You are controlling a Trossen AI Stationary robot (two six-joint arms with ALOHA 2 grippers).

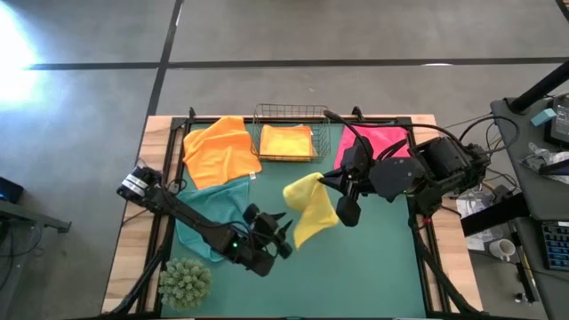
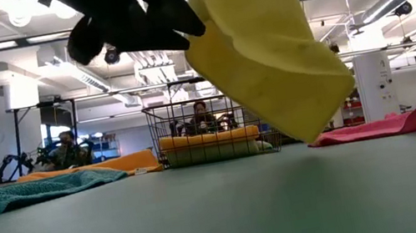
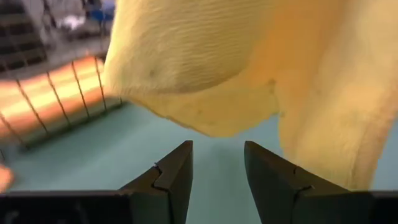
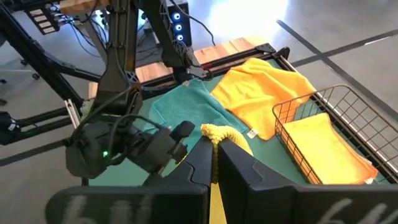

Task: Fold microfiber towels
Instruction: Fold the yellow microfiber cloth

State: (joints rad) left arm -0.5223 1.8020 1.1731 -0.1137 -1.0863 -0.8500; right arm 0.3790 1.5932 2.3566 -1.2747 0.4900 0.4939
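Observation:
A yellow towel [image 1: 311,209] hangs over the middle of the green table, and my right gripper [image 4: 216,148] is shut on its top. In the low view the yellow towel [image 2: 264,48] is clear of the table. My left gripper [image 3: 217,177] is open near the table's front, just short of the towel's lower edge [image 3: 211,118], with nothing between its fingers. A teal towel [image 1: 209,209] and an orange towel [image 1: 220,151] lie flat at the left. A pink towel [image 1: 378,142] lies at the far right. My right gripper pinches a bunched bit of the yellow towel's upper edge [image 4: 214,132] between its two shut fingers. The fingers come from the table's right, slanting downward. The towel hangs slack below them, lifted clear of the table; one layer or several, I cannot tell.
A wire basket [image 1: 289,114] at the far edge holds a folded orange-yellow towel [image 1: 286,140]. A green spiky plant ball [image 1: 185,283] sits at the near left corner. Bare green table [image 1: 373,267] lies at the near right.

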